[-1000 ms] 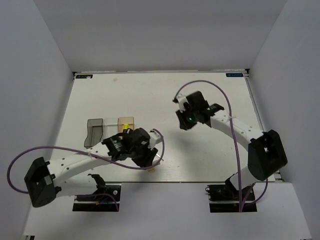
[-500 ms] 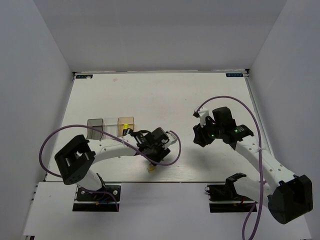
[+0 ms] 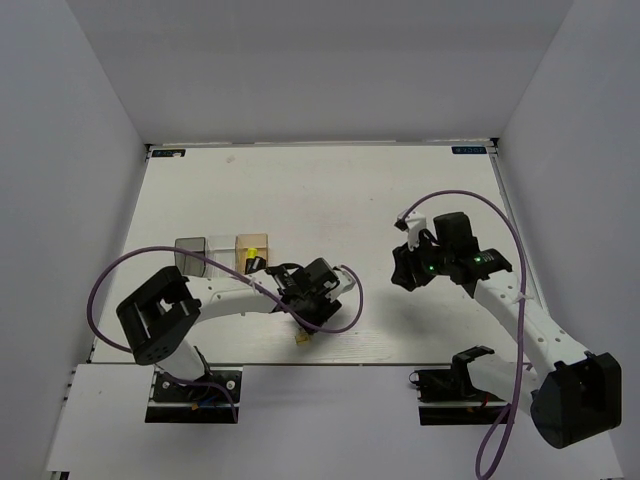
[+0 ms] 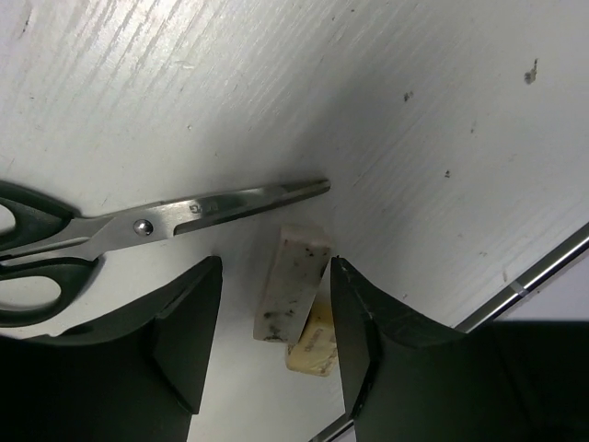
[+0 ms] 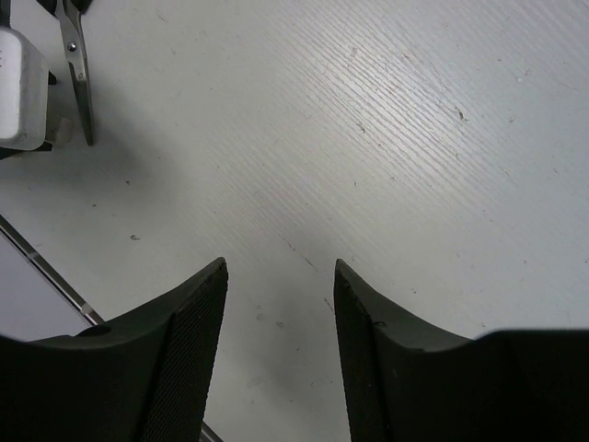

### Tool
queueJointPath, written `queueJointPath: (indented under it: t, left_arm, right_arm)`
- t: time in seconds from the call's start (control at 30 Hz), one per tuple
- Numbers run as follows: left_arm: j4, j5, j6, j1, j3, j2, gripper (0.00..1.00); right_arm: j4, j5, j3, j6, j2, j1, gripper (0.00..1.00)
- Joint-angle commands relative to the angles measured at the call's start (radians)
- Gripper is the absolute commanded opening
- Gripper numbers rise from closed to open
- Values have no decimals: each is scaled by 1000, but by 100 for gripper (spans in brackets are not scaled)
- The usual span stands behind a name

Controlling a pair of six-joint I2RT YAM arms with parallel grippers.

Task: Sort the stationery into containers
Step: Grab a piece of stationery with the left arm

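Left gripper [image 4: 276,269] hangs open right over the two little blocks [image 4: 296,281], by the table [image 3: 300,190]'s near edge. They lie lengthwise between its fingers, crowding one; scissors [image 4: 138,226] just beside. Right gripper [image 5: 281,267], also open, is well off right.

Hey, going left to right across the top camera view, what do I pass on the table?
smoky dark grey rectangular tray → clear plastic tray → amber-tan rectangular tray → left end effector → right end effector
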Motion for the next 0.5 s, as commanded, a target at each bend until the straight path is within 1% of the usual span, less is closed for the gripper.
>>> queueJointPath:
  t: [0.0,0.07,0.17,0.2,0.23,0.37,0.4,0.43,0.47]
  left_arm:
    - [0,33,-2,-1,-18,-26,60]
    - [-15,33,-2,1,-24,-21,60]
    - [-20,19,-3,-1,-44,-15,53]
    - [-18,16,-3,1,-52,-11,48]
    - [-20,4,-3,1,-55,-5,34]
    - [-33,-15,-12,2,-49,-30,12]
    - [-30,-37,-15,2,-43,-82,12]
    - [-36,-67,-17,10,-34,-105,10]
    - [-37,-74,-23,16,-29,-128,7]
  right_arm:
    - [19,-30,10,12,-4,-14,54]
    - [18,-32,10,15,-5,-16,54]
    - [18,-38,10,18,-5,-26,54]
    - [18,-39,10,19,-10,-28,54]
    - [18,-42,8,21,-10,-29,54]
    - [16,-44,10,18,-19,-34,54]
    - [18,-44,8,21,-19,-37,58]
    - [15,-44,10,19,-22,-37,67]
    - [15,-35,10,19,-21,-37,82]
